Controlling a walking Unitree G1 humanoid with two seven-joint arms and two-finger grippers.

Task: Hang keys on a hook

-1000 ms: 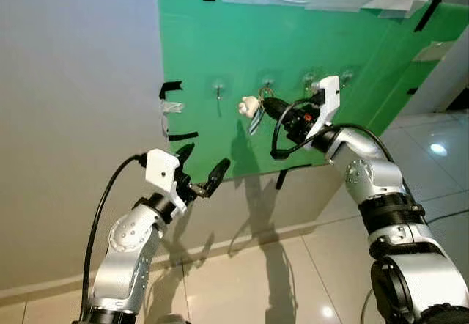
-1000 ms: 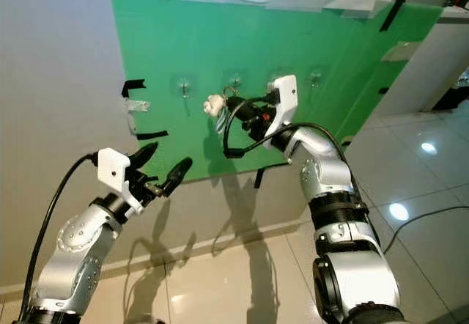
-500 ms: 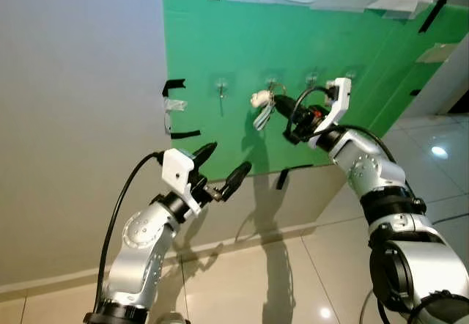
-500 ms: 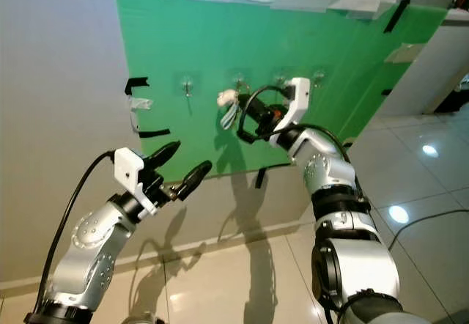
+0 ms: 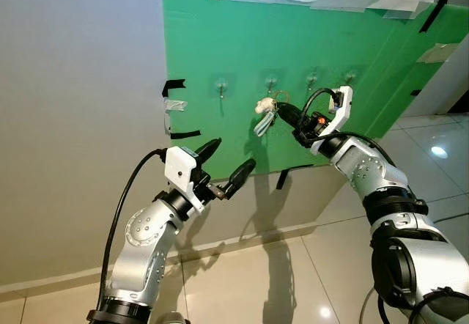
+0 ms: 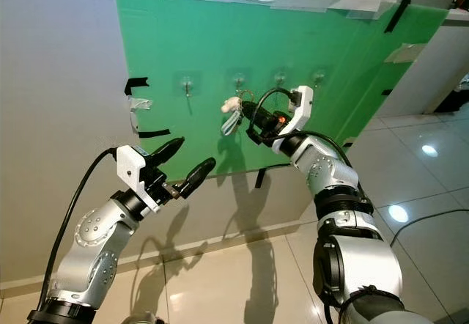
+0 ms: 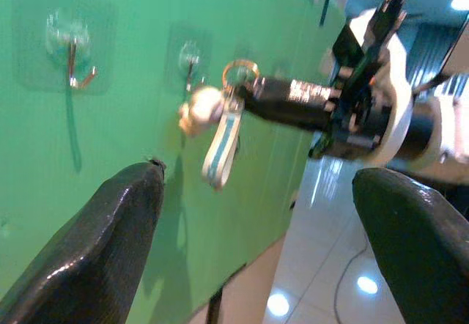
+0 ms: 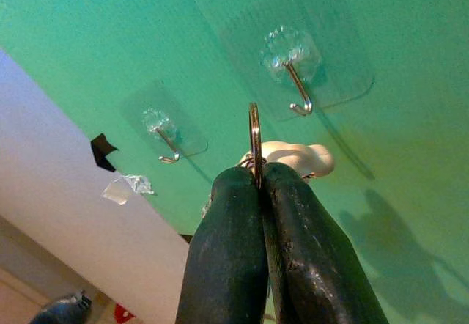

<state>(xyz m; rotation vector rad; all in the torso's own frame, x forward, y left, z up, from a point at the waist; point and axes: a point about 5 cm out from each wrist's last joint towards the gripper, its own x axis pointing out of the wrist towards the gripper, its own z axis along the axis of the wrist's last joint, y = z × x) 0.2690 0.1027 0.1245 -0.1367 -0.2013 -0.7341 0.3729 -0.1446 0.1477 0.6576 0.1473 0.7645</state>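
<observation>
- Your right gripper (image 8: 258, 192) has carried the keys (image 5: 264, 113) slightly to the right across the green board (image 5: 220, 45) over the last second. It is now just below the second hook (image 5: 271, 83) from the left in the row of four.
- The two black fingers (image 8: 227, 258) are pressed together on the key ring (image 8: 253, 137), which stands edge-on above the fingertips. The white charm (image 8: 293, 159) and the flat tag (image 7: 222, 152) dangle from the ring on the far side of the gripper.
- In the right wrist view the top of the ring is close under the metal tip of that hook, slightly to one side of it. It is not yet over it, so the keys are still in your grip and not hung.
- This reads as the last approach: the carry looks finished and what is left is fine alignment. You would likely need to raise the ring a little, bring it over the hook's tip, then lower it before letting go.
- The ring is thin and held edge-on, so a small twist could make it slide past the tip instead of catching.
- Your left gripper (image 5: 223, 171) has risen and moved right since a second ago. It hovers below the lower left part of the board, fingers spread wide and holding nothing, well apart from the keys.
- The leftmost hook (image 5: 220, 86) and the two on the right are bare.
</observation>
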